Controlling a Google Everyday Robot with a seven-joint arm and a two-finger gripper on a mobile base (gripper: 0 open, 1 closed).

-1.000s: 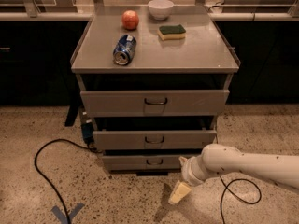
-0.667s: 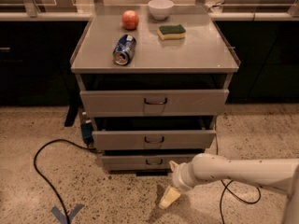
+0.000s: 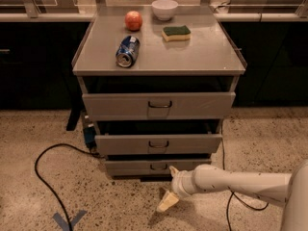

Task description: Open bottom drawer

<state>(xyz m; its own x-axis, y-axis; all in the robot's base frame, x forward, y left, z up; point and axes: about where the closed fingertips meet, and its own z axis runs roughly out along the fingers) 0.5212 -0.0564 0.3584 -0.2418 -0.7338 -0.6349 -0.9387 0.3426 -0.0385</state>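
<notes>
The bottom drawer (image 3: 130, 167) is the slim grey front at the foot of the cabinet, with a small dark wire handle (image 3: 159, 166) at its centre. It sits nearly flush, less pulled out than the two drawers above. My white arm reaches in from the right, low over the floor. The gripper (image 3: 169, 186) hangs just right of and below that handle, open. One cream fingertip (image 3: 173, 170) pokes up beside the handle and the other finger (image 3: 166, 201) points down at the floor. Nothing is between them.
On the cabinet top (image 3: 202, 57) lie a blue can (image 3: 127, 51), a red apple (image 3: 134, 20), a white bowl (image 3: 164, 8) and a green sponge (image 3: 176, 32). A black cable (image 3: 43, 177) loops on the speckled floor at left, another (image 3: 231, 201) at right. Blue tape (image 3: 70, 220) marks the floor.
My arm has swung left along the floor, and the gripper has sunk lower. The drawers have not moved.
</notes>
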